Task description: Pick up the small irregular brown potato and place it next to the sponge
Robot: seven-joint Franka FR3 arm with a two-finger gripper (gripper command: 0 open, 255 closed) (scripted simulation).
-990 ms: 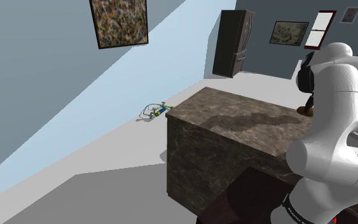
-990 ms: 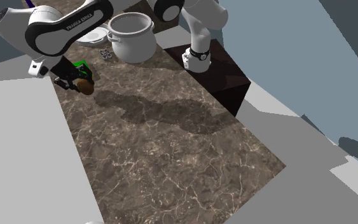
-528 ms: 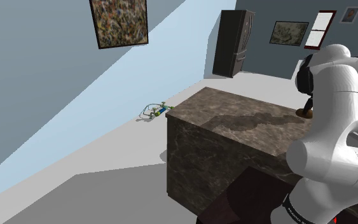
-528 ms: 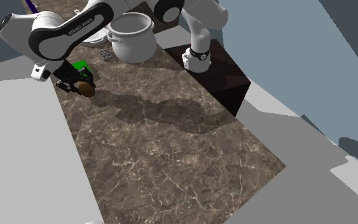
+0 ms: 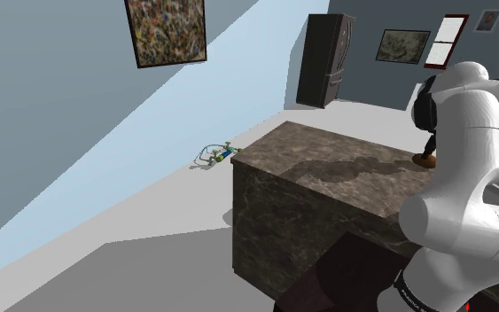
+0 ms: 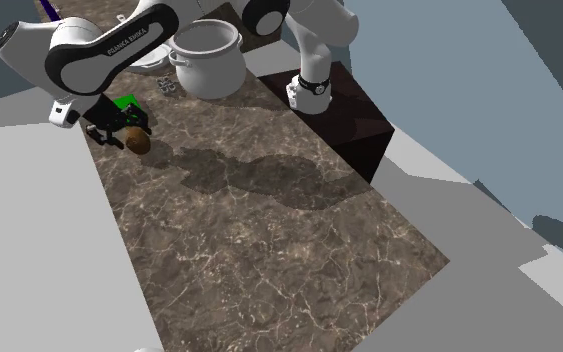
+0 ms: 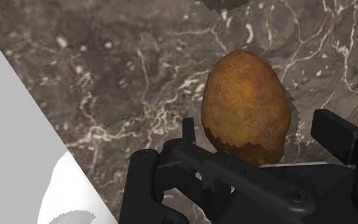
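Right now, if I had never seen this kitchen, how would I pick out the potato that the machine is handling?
Find the dark brown veined stone counter with a big grey pot at one end. Near the pot, a white arm's black gripper reaches down beside a bright green sponge. At the gripper's tip is the small egg-shaped russet-brown potato, the only rounded brown thing there.

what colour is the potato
The potato is a mottled orange-brown with fine darker speckles, clearest in the wrist view.
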